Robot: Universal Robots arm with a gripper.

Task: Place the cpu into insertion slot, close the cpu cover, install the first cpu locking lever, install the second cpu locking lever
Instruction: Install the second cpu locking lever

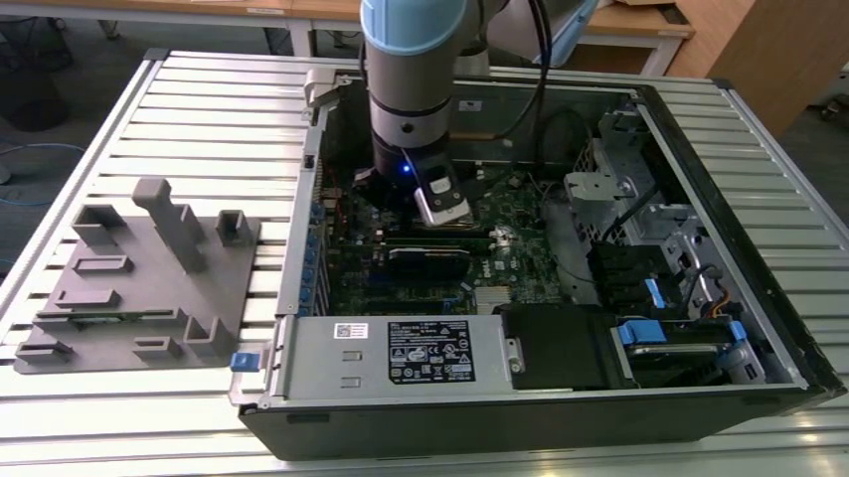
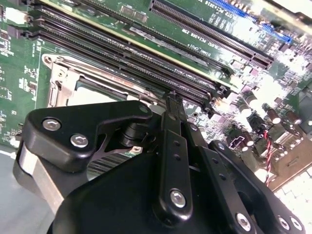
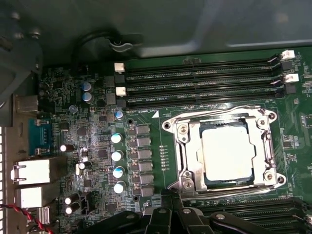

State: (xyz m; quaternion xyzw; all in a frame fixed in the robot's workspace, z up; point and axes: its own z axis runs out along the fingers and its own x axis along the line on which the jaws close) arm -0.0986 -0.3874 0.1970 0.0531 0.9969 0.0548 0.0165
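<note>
The chip (image 3: 226, 153) sits in the socket (image 3: 183, 146) under its cover (image 3: 267, 146); claw (image 2: 173, 100) (fingers together, empty) hovering close risks scraping the board.

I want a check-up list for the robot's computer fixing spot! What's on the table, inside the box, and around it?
Surface: ribbed metal table carrying an open computer case.
Job's things: the cpu, silvery top up, sits in the insertion slot; the cpu cover lies closed around it, on the green board.
Clutter: grey fixture tray on the table at the exterior view's left.
Grippers: the gripper hangs just above the board beside the socket; its jaws are shut.
Cables: red-and-black twisted wires; a black cable runs along the arm.
Surroundings: wooden desks behind the table.
</note>
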